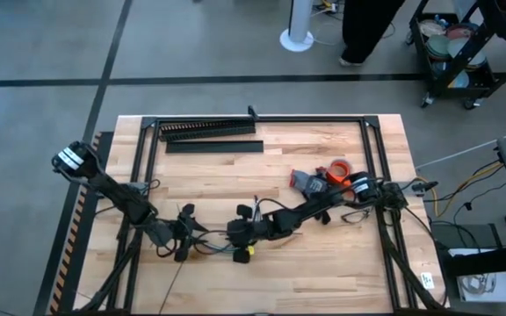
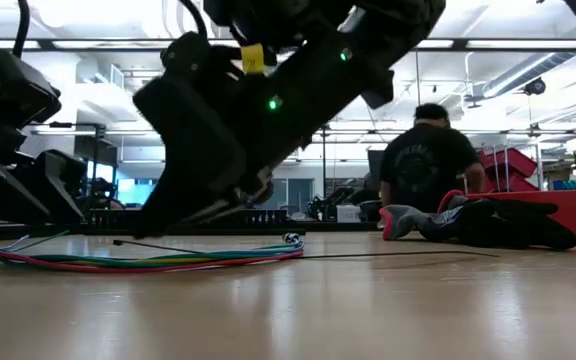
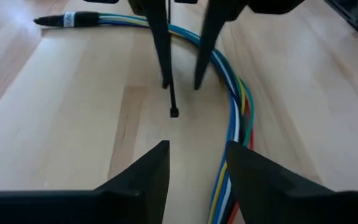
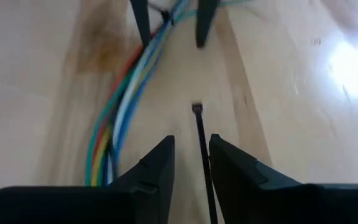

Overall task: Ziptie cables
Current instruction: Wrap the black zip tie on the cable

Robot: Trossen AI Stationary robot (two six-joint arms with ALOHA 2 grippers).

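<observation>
The right gripper (image 4: 191, 163) has its jaws narrowly spread around a thin black ziptie (image 4: 199, 127) lying flat on the desk (image 1: 323, 263); whether they actually pinch it cannot be told. The left gripper (image 3: 196, 167) faces it from the left with jaws spread and empty, the ziptie's square head between the two grippers. Just beside the strip runs the cables (image 3: 234, 106), a curving bundle of blue, white, yellow, green and red wires on the near-middle desk. Farther off lie a black comb-toothed duct (image 1: 207, 130), a roll of orange tape (image 1: 339, 169) and, beyond the desk, a standing person (image 2: 427, 160).
</observation>
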